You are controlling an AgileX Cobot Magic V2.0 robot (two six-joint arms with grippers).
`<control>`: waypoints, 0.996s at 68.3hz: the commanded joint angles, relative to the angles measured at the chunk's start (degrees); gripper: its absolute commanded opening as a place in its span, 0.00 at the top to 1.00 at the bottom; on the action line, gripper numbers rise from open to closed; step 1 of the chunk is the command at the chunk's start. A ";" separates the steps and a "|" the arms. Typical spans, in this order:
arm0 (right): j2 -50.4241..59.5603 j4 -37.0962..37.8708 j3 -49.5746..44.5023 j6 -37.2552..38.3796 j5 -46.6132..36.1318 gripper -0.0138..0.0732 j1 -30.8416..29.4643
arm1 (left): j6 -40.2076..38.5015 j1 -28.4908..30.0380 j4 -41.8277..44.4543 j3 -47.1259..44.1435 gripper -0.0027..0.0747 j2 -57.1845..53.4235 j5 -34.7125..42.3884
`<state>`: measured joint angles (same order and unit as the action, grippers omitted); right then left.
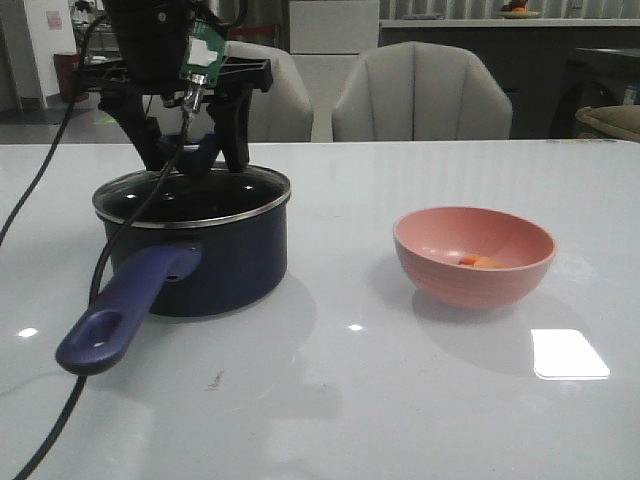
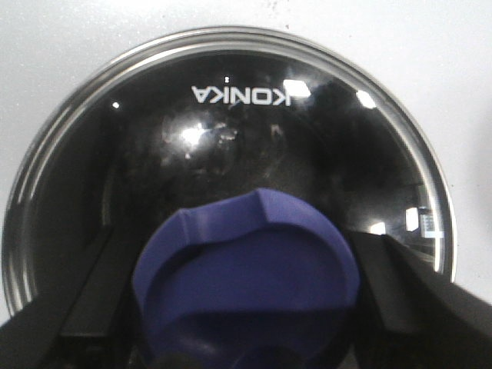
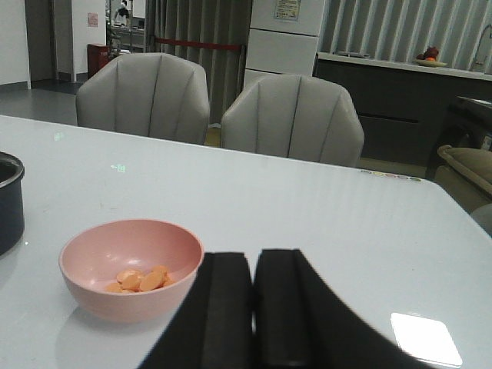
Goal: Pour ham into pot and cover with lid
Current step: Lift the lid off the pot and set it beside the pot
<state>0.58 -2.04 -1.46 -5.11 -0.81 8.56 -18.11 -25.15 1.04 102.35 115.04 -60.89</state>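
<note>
The dark navy pot (image 1: pixel 235 265) with its long blue handle (image 1: pixel 125 305) stands at the left, and the glass lid (image 1: pixel 195 193) rests on its rim. My left gripper (image 1: pixel 198 160) hangs over the lid with one finger on each side of the blue knob (image 1: pixel 198 148), and no gap shows on either side. In the left wrist view the knob (image 2: pixel 246 269) fills the space between the fingers of the gripper (image 2: pixel 242 296), above the lid (image 2: pixel 231 138). The orange-pink ham (image 1: pixel 480 262) lies in the pink bowl (image 1: pixel 475 290) at the right. My right gripper (image 3: pixel 254 257) is shut and empty, near the bowl (image 3: pixel 115 300) and the ham (image 3: pixel 142 278).
Two grey chairs (image 1: pixel 420 95) stand behind the table's far edge. A black cable (image 1: pixel 60 430) runs from the left arm down over the pot handle to the front edge. The pot's wall (image 3: pixel 8 204) shows in the right wrist view to the left of the bowl.
</note>
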 commanded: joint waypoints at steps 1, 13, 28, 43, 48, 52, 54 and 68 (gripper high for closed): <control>1.11 -0.19 0.21 0.04 -4.34 0.66 -0.37 | -0.64 -0.40 -0.34 1.98 0.51 -4.80 2.20; 1.11 -0.19 0.21 0.04 -4.34 0.66 -0.37 | 1.18 -0.03 0.27 1.98 0.51 -8.13 2.59; 1.11 -0.19 0.21 0.04 -4.34 0.66 -0.37 | 2.91 0.70 5.74 1.98 0.51 -12.18 1.28; 1.11 -0.19 0.21 0.04 -4.34 0.66 -0.37 | 7.70 6.77 6.31 -0.40 0.51 -16.84 -1.26; 1.11 -0.19 0.21 0.04 -4.34 0.66 -0.37 | 8.82 10.55 6.31 -3.37 0.51 -19.14 -0.22; 1.11 -0.19 0.21 0.04 -4.34 0.66 -0.37 | 10.11 13.40 6.08 -6.07 0.51 -21.03 1.04; 1.11 -0.19 0.21 0.04 -4.34 0.66 -0.37 | 10.20 15.30 6.08 -8.00 0.51 -21.84 1.78; 1.11 -0.19 0.21 0.04 -4.34 0.66 -0.37 | 18.74 25.20 -5.69 -20.79 0.51 -24.97 11.00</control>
<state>0.66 -2.04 -1.46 -5.11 -0.81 8.56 -3.85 -3.15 2.26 85.20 93.54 -57.06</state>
